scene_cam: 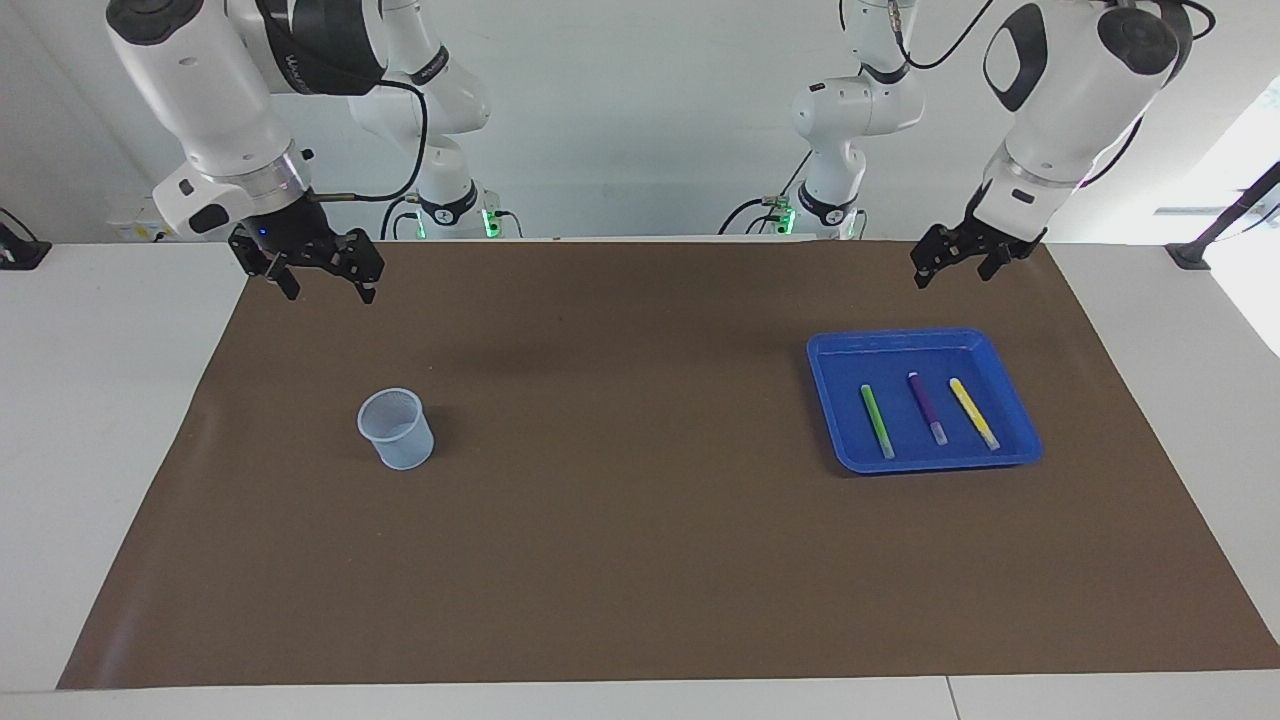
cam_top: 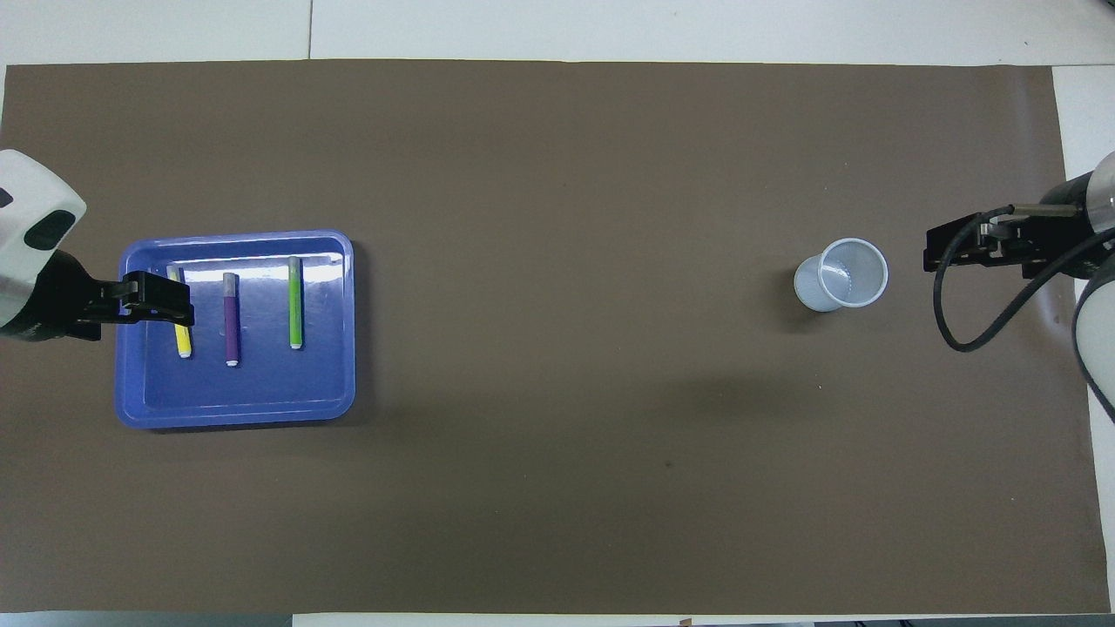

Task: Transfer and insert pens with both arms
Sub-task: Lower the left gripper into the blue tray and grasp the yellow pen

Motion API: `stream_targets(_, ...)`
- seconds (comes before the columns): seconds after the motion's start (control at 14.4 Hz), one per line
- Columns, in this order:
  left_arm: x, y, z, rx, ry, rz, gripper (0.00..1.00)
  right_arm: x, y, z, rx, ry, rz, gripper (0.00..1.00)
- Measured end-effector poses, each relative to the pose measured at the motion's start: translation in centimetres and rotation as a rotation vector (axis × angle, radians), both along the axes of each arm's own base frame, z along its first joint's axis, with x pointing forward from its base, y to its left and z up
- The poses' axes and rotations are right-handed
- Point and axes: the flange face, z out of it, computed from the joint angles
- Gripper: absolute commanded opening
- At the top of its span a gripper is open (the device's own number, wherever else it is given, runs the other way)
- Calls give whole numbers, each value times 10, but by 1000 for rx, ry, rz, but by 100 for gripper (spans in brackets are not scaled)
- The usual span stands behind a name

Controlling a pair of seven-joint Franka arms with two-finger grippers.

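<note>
Facing view first: a brown mat covers the table, and at about three o'clock from its middle sits a blue tray holding all three pens side by side, none touching another. Within the tray, the green pen lies toward nine o'clock, the purple pen in the middle, and the yellow pen toward three o'clock, each with its pale cap pointing to roughly five o'clock. At about nine o'clock from the mat's middle stands a pale blue mesh cup, upright and well apart from the tray. Up in the air at twelve o'clock from the tray hangs the left gripper, its fingers spread and holding nothing. At about eleven o'clock from the cup, over the mat's corner, hangs the right gripper, also spread and empty. Overhead view next: the tray appears at nine o'clock on the mat and the cup at three o'clock. Here the left gripper overlaps the upper part of the yellow pen, with the purple pen and green pen lying clear at its three o'clock. Just at three o'clock of the cup shows the right gripper.
</note>
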Motion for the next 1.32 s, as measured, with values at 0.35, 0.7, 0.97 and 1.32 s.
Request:
stream_targets(0.35,-1,67,-93,-13,-9,-38,100,0,0,0,0,0,0,100)
stream_targets(0.7,17,90,-170,-16,-54,-12,96,0,0,0,0,0,-1,100)
stream_targets(0.97,31,99,-218,-3,-65,-32,91,0,-7,0,0,0,-12,100)
stream_targets(1.32,39,101,-238,22,-57,-67,80,0,-7,0,0,0,-13,100)
